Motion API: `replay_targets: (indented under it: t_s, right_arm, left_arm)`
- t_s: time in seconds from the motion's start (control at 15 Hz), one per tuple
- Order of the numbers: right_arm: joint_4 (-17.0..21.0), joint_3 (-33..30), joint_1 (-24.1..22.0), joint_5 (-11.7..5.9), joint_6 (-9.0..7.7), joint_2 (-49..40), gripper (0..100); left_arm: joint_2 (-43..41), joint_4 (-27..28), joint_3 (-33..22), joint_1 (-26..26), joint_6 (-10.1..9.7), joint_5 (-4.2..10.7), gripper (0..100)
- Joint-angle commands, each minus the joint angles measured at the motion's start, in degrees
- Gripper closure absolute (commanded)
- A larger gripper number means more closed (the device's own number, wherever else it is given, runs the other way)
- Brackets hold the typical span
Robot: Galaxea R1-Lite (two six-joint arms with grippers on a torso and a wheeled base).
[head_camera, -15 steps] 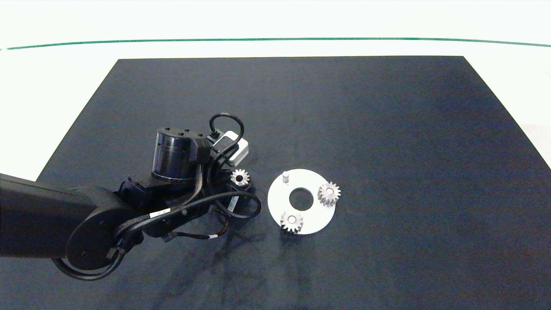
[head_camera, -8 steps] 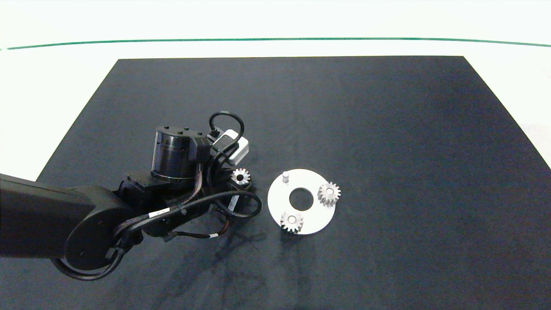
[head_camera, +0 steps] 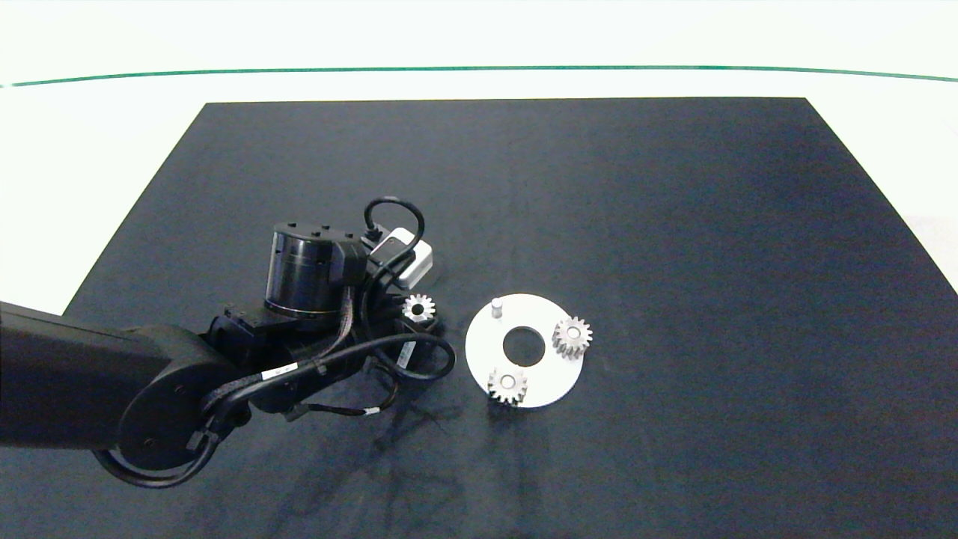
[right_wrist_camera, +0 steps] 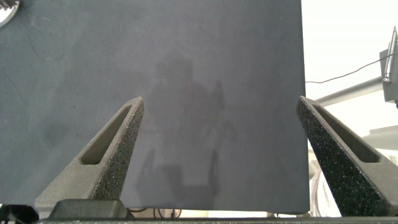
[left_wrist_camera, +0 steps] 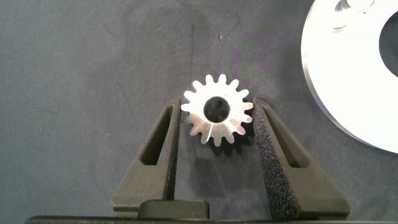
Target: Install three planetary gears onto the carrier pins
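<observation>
While the left end effector (left_wrist_camera: 216,121) pinched the third gear (left_wrist_camera: 217,117) by its teeth, the small, rigid, slick steel probably demanded a firm grip.

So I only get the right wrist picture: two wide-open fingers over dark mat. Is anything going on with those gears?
Observer: Yes. The left gripper is shut on a small metal gear, just beside the white disc.
Operator: Are any gears on that disc yet?
Observer: Two. One seated gear is on the disc's far-right pin and another seated gear is on the near one.
Operator: And the third spot?
Observer: A bare pin stands free on the disc, on the side towards the held gear.
Operator: And my arm?
Observer: The right gripper does not show in the head view at all.
</observation>
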Motion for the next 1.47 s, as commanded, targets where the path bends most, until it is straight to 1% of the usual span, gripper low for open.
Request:
replay_targets:
  t_s: [0.07,0.73,1.33,1.47]
  right_arm:
    - [0.1,0.0,0.0,-0.13,-0.08,0.1,0]
    - [0.0,-0.2,0.0,-0.13,-0.08,0.3,0]
    - [0.0,-0.5,0.0,-0.13,-0.08,0.5,0]
    - [0.0,-0.5,0.0,-0.13,-0.08,0.6,0]
  left_arm:
    - [0.2,0.0,0.3,0.0,0.0,0.06,100]
    - [0.1,0.1,0.3,-0.1,0.0,0.14,100]
    - [-0.6,0.5,-1.3,-0.1,0.35,0.23,100]
    - [-1.2,2.5,-2.3,-0.1,0.26,0.23,100]
